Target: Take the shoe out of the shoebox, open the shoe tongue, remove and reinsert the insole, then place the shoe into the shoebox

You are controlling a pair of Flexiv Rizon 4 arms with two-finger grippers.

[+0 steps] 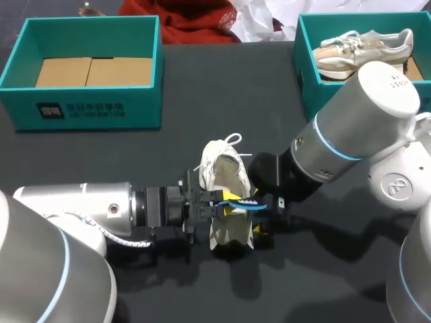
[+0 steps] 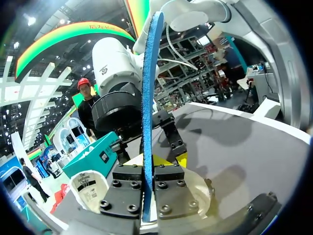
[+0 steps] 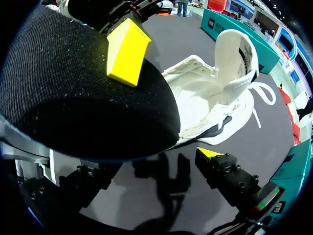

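The white shoe [image 1: 225, 178] lies out of its box near the middle of the dark table [image 1: 202, 87], toe toward 12 o'clock and laces trailing toward 12. The insole [image 1: 248, 202] crosses the shoe's opening, and in the head view it shows only as a thin blue-edged strip running toward 3 o'clock. The left wrist view shows it edge-on, a blue band [image 2: 149, 98] rising straight out from the left gripper [image 2: 147, 171]. Both of that gripper's fingers press against the insole from either side, so it is clamped on it. The right wrist view gives the insole's broad dark fabric face [image 3: 73, 98], with one yellow fingertip [image 3: 126, 54] of the left gripper flat against it. Beyond the insole, the shoe's [image 3: 205, 98] tongue [image 3: 237, 54] stands lifted. Only this view shows how the right gripper [image 3: 151, 166] stands: its fingers are wide apart, the one visible yellow tip is bare above the table, and the other finger is partly hidden under the insole. In the head view the left arm enters from 9 o'clock and the right arm [image 1: 357, 128] from 3 o'clock. The two grippers sit close together over the shoe, the left gripper [image 1: 225, 200] toward 9 o'clock and the right gripper [image 1: 260, 219] toward 3 o'clock. An empty teal shoebox [image 1: 87, 104] sits at 10 o'clock of the shoe. A second teal box [image 1: 306, 74] at 2 o'clock holds another shoe [image 1: 363, 47].
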